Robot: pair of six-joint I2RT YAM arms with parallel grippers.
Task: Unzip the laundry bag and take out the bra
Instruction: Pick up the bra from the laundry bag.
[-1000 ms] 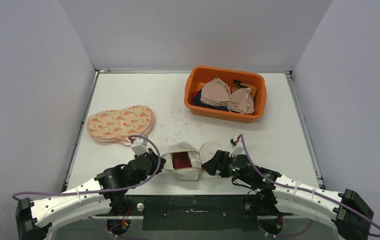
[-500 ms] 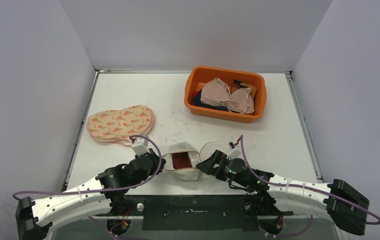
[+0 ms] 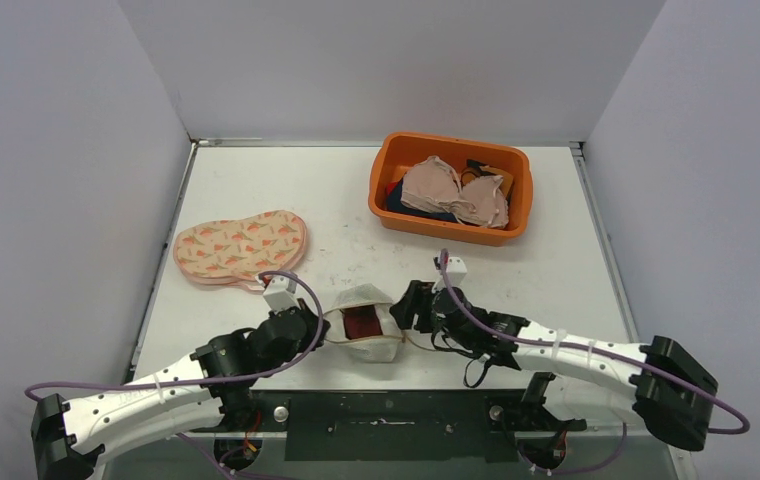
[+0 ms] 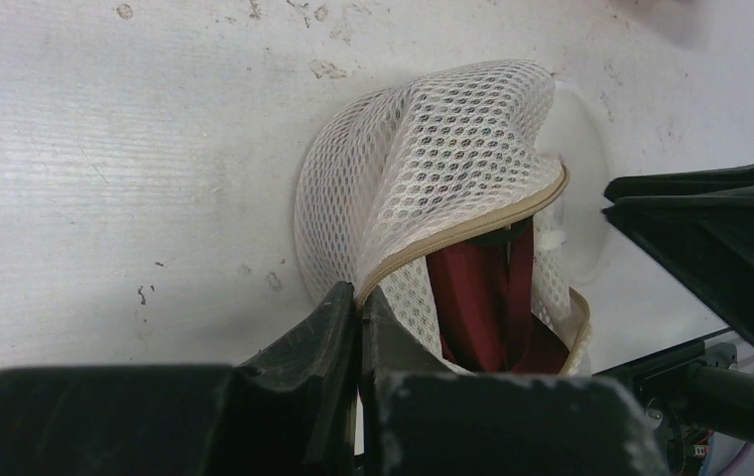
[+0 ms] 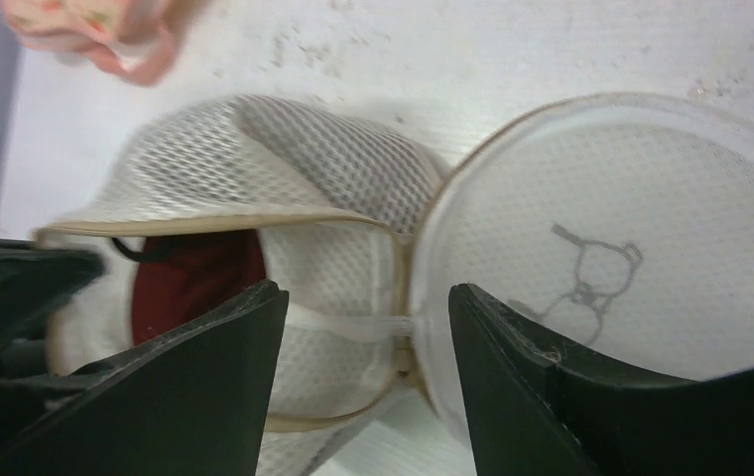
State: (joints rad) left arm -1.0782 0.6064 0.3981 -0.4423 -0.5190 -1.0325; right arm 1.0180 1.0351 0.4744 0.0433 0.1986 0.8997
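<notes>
Lying at the near edge of the tabletop (image 3: 296,190), your one laundry bag (image 4: 433,139) gapes partly unzipped, with one dark red bra (image 4: 477,297) showing inside. Your left tool (image 4: 358,322) is pinched tight on the bag's zip edge. Your right tool (image 5: 365,297) stands with jaws apart, astride the seam between the mesh and the round flap (image 5: 631,228). Farther off you have one orange tub (image 3: 436,225) of garments and one carrot-print pouch (image 3: 241,245).

One mesh bag (image 3: 361,296), one red bra (image 3: 362,322) inside it, one orange bin (image 3: 453,140) (one beige bra (image 3: 453,192) tops its pile), one carrot-print pouch (image 3: 241,246), two arms: left arm (image 3: 146,390), right arm (image 3: 576,352).
</notes>
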